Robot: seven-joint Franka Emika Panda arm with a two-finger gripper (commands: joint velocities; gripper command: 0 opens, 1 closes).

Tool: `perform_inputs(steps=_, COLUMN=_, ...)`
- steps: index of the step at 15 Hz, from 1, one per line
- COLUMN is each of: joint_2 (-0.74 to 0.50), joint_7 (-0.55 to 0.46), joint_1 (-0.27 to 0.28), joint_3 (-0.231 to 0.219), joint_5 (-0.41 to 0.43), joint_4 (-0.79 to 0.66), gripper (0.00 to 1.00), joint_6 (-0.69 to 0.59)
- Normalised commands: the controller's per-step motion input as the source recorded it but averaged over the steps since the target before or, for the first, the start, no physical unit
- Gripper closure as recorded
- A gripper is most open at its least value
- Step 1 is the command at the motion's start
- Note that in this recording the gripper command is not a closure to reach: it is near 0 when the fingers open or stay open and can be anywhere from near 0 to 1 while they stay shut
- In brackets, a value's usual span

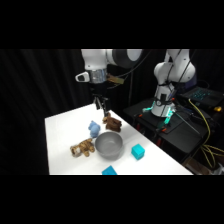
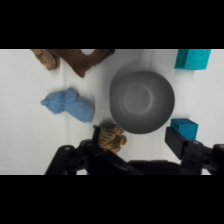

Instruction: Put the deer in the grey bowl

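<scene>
Item: dark brown soft plush deer (image 1: 112, 122), lying on the white table (image 1: 62, 137) just behind the round grey bowl (image 1: 109, 144), my gripper (image 1: 100, 106) above it, jaws spread and empty; advice: pinch the body, avoiding the small blue toy (image 1: 94, 128)

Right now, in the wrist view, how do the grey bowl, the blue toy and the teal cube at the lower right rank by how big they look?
1. grey bowl: clearly the largest.
2. blue toy: about four-fifths the bowl's width.
3. teal cube: the smallest, though its lower edge is partly hidden.
</scene>
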Motion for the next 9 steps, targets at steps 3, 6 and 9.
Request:
perform_inputs(steps=3, joint_2=0.03, joint_7=0.06, joint_1=-0.015, joint_3=0.005, joint_5=-0.035, joint_4=0.03, gripper=0.0, joint_6=0.04)
perform_inputs(steps=6, joint_2=-0.02, joint_7=0.03, joint_1=-0.052, joint_3=-0.03, joint_5=-0.01, joint_4=-0.02, gripper=0.0, joint_6=0.18)
perform_inputs(steps=9, joint_2=-0.14, joint_7=-0.03, joint_1=-0.102, joint_3=-0.075, joint_5=0.033, joint_4=-0.23, gripper=0.0, joint_6=0.29)
